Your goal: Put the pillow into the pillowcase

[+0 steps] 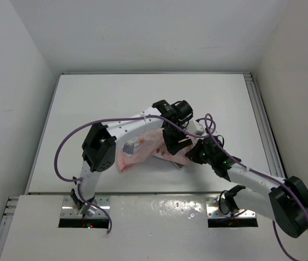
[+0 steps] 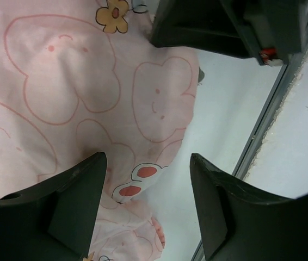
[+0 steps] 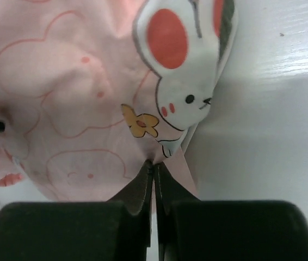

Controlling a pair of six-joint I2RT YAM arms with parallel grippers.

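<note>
The pale pink pillowcase (image 1: 137, 149) with white rabbits lies bunched in the middle of the table, bulging as if filled. The pillow is mostly hidden; a bit of its grey-olive fabric shows at the pillowcase's edge. My left gripper (image 1: 174, 142) is open just above the pillowcase's right edge; in the left wrist view its jaws (image 2: 146, 157) straddle the cloth's edge (image 2: 61, 81) and bare table. My right gripper (image 1: 193, 154) is shut on a pinch of the pillowcase's edge; in the right wrist view its jaws (image 3: 154, 163) clamp the pink cloth (image 3: 61, 81) beside a rabbit print (image 3: 181, 65).
The white table (image 1: 116, 98) is walled in white on three sides. A metal rail (image 1: 263, 119) runs along its right edge and the one along its front edge shows in the left wrist view (image 2: 268, 119). The right arm's black body (image 2: 214, 27) is close beside the left gripper.
</note>
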